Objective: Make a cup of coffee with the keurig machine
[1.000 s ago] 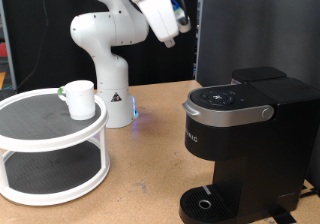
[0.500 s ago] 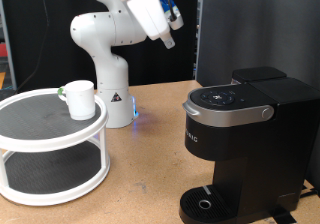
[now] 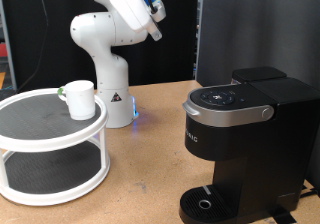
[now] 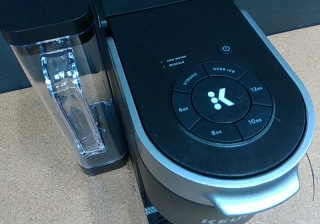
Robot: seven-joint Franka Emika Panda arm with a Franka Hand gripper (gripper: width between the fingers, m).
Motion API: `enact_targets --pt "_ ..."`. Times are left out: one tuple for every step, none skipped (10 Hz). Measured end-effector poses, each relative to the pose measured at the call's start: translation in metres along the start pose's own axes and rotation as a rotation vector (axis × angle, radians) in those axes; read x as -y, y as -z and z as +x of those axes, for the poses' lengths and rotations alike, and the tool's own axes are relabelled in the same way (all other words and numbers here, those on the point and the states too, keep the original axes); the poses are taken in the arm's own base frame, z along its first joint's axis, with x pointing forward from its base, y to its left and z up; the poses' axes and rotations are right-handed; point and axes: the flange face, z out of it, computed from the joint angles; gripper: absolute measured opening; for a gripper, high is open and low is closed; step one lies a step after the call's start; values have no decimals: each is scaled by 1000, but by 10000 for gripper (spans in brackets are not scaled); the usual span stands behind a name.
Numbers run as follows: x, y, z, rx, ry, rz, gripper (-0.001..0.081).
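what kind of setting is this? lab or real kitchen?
Likely a lab bench, not a kitchen: a robot arm base bolted onto a wooden tabletop, dark screens behind, with the keurig machine and the cup on a two-tier round stand staged as props.

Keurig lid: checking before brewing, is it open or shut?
Shut. The keurig machine has its lid lying flat, silver handle down at the front.

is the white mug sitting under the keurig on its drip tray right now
No, the cup stands on the top tier of the round white rack at the exterior view's left, well apart from the keurig machine.
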Motion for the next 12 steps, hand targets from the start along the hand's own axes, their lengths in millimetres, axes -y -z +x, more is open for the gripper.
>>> enact_targets --pt "-2 0 0 -20 -6 -16 7" --pt "-5 -2 -2 -52 -19 -30 7" --pt "-5 -2 -7 -84 -33 -35 7" --pt "-5 -1 -15 -107 -42 -33 7" --pt "-4 4 -25 -128 -43 -25 7" --pt "-4 10 -37 -143 -32 -9 7" --pt "-4 17 -48 -152 -21 17 7" --pt "-4 26 -60 -154 -4 45 7" --pt "-5 34 -72 -144 16 63 7" --pt "-2 39 -80 -140 27 72 7" --pt "-3 38 -80 -139 23 71 7" --pt "-4 37 -81 -137 18 78 7"
